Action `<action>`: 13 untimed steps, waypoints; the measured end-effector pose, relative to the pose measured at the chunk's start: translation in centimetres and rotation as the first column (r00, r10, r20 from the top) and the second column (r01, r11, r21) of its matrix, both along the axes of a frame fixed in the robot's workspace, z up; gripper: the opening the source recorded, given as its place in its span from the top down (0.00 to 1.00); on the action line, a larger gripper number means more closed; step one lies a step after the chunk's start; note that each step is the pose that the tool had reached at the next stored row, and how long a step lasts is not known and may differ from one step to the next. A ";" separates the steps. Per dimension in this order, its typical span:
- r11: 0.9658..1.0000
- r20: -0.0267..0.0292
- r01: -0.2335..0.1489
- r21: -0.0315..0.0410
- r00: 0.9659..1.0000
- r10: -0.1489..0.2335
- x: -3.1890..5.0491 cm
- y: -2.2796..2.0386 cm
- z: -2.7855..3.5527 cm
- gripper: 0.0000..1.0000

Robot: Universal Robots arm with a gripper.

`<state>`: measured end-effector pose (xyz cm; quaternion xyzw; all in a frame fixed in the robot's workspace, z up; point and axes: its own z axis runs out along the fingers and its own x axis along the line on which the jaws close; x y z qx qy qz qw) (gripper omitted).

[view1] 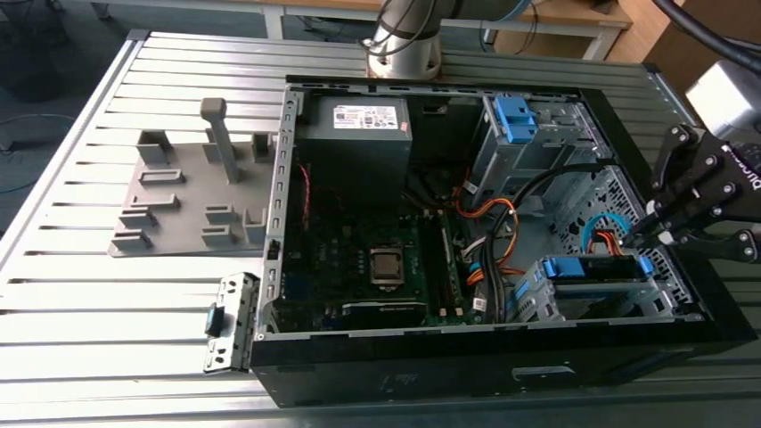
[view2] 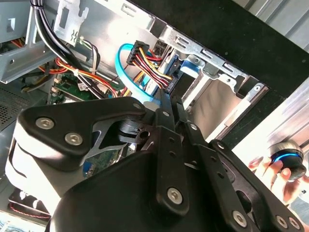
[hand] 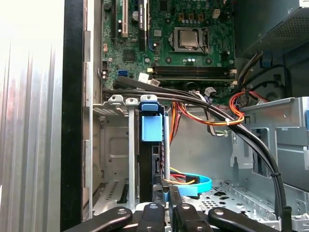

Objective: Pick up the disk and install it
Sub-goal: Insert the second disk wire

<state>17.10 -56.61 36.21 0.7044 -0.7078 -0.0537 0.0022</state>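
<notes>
One open computer case (view1: 500,357) lies on its side on a ribbed metal table (view1: 95,303), its black sheet-metal walls framing a green circuit board (view1: 369,259) with a square silver processor socket at its middle. One big grey box with a white sticker (view1: 356,134) fills the far corner of the case by the arm's round base (view1: 405,53). Two blue plastic pieces show in the exterior view: a tall latch (view1: 514,118) on the far drive cage, and a bracket on the disk (view1: 589,267), which sits in the near drive cage at the case's front corner on the exterior view's right. In the first wrist view the disk (hand: 147,164) stands edge-on in its slot between thin silver cage walls, with a blue tab at its end.

One gripper (view1: 666,234), black and built of bolted linkage bars, hangs just above that cage. In the second wrist view its two slim fingers (view2: 166,108) are closed on a black plug fed by red, yellow and orange wires (view2: 145,60). One flat light-blue cable (hand: 195,186) loops on the case floor near the disk.

Beside the case, toward the exterior view's left, rests one grey moulded holder (view1: 191,201) with an upright post, and one narrow metal bracket (view1: 226,321) lies against the case's near corner. A person's hand (view2: 280,171) with a round device appears in the second wrist view.
</notes>
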 end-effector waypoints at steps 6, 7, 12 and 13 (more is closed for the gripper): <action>1.000 0.000 0.000 0.011 1.000 0.000 -0.62 -0.26 -0.56 0.84; 1.000 0.000 0.000 0.015 1.000 0.000 -0.75 -0.31 -0.65 0.84; 1.000 0.000 0.000 0.021 1.000 0.000 -0.85 -0.45 -1.11 0.84; 1.000 0.000 0.000 0.021 1.000 0.000 -0.85 -0.46 -1.16 0.84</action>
